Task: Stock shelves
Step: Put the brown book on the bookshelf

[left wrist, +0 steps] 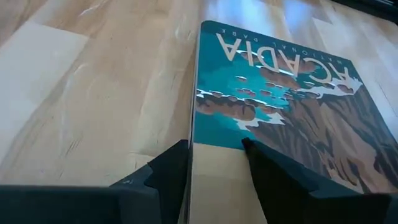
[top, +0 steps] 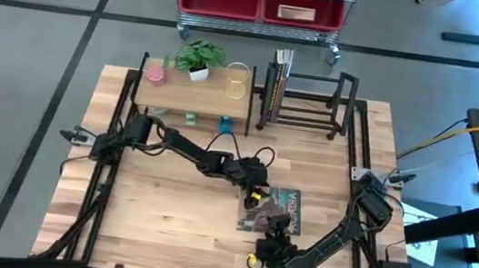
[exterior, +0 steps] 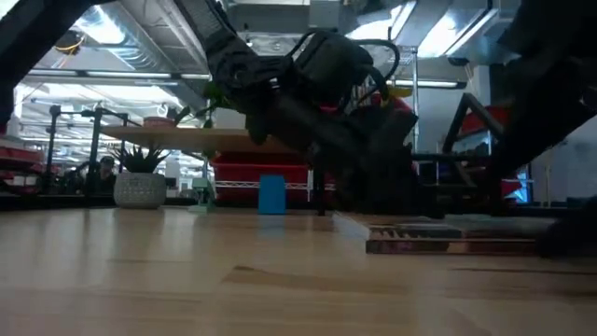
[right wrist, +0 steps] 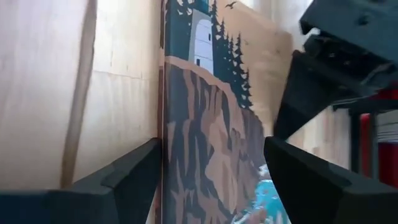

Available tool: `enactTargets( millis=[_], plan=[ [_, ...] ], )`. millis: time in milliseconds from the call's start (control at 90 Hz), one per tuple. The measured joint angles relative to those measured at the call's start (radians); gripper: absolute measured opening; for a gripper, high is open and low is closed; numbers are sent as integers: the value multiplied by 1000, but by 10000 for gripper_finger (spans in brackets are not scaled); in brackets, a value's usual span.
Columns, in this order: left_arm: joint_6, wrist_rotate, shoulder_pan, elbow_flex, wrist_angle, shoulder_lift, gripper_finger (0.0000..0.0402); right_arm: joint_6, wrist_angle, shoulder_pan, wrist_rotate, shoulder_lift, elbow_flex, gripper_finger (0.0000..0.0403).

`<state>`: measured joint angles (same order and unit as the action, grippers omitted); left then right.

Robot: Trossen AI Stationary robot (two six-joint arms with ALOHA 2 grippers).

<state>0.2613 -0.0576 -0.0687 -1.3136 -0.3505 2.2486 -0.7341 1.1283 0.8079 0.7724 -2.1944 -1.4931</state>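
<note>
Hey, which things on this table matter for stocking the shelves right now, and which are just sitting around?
Job in hand:
- teal Acadia picture book, flat on the table
- left gripper, open at the book's edge
- right gripper, open at the opposite edge
- black metal book rack
- light wood-topped shelf

Lying about:
- potted green plant
- pink cup
- wheeled cart with red bins

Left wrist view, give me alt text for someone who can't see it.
The left pincer straddles one edge of an Acadia National Park book lying flat on the light wooden table, one finger beside the edge and the other on the cover.
</note>
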Motion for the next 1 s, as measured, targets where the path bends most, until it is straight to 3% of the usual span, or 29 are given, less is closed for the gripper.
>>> enactTargets(
  millis=[489,1000],
  plan=[
    [1,-7,-1,2,2,0,153,-73,73,12,91,0,-35,268],
    [22,-50,-8,3,4,2,153,-103,-4,-26,80,0,35,268]
  ],
)
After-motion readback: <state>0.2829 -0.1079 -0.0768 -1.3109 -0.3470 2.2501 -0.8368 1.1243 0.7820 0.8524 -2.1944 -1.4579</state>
